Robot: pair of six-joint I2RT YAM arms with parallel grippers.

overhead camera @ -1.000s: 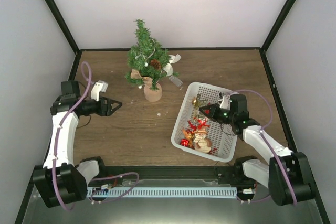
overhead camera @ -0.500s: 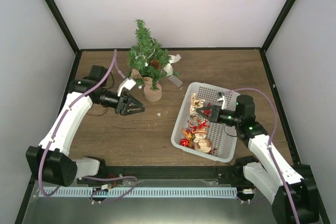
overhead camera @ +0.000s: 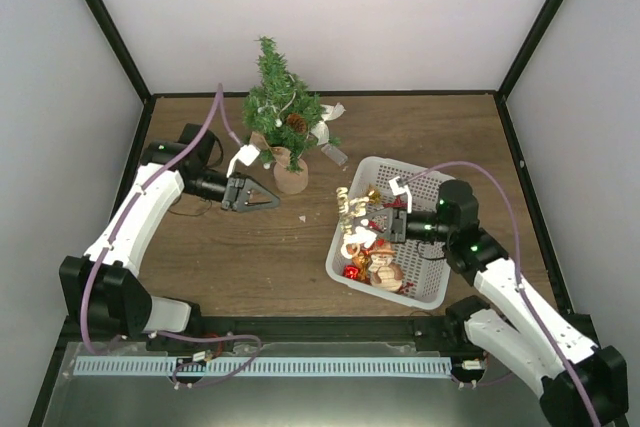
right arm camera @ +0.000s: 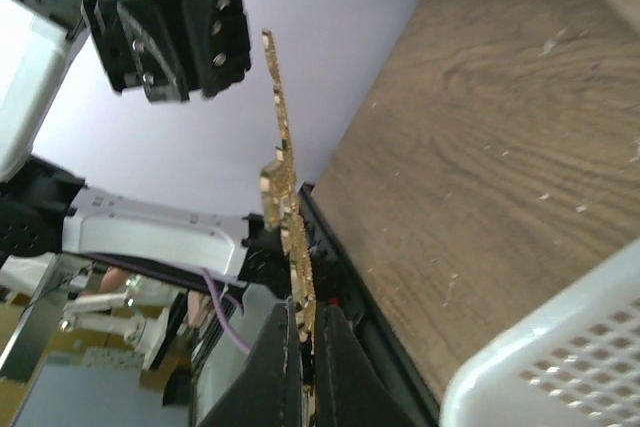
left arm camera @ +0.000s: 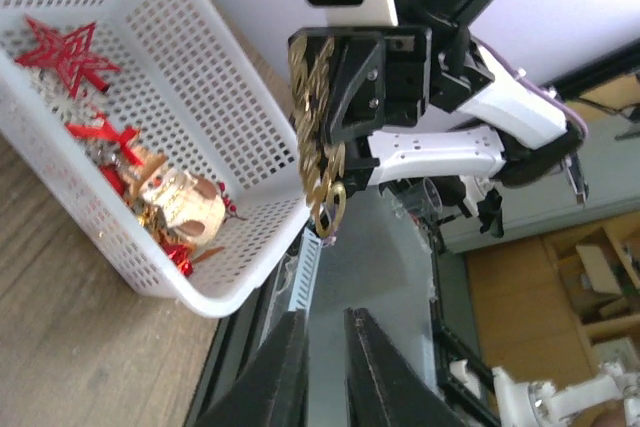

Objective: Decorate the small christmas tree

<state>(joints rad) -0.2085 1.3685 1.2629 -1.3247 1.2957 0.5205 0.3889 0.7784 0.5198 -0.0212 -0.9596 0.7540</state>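
Glitter ornament [right arm camera: 282,197] pinched in right end effector [right arm camera: 308,332] over basket [left arm camera: 210,87] rim (left end effector [overhead camera: 272,201] closed, empty), bare tabletop [overhead camera: 300,247] between.

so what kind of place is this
Probably a robot lab test cell: a wooden table boxed in by plain white panels on a black frame, with a left arm and right arm bolted at its near edge.

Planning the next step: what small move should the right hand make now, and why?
Probably swing left and back toward the tree: the right hand is shut on a gold ornament, seemingly held above the basket, and the shut left hand holds nothing.
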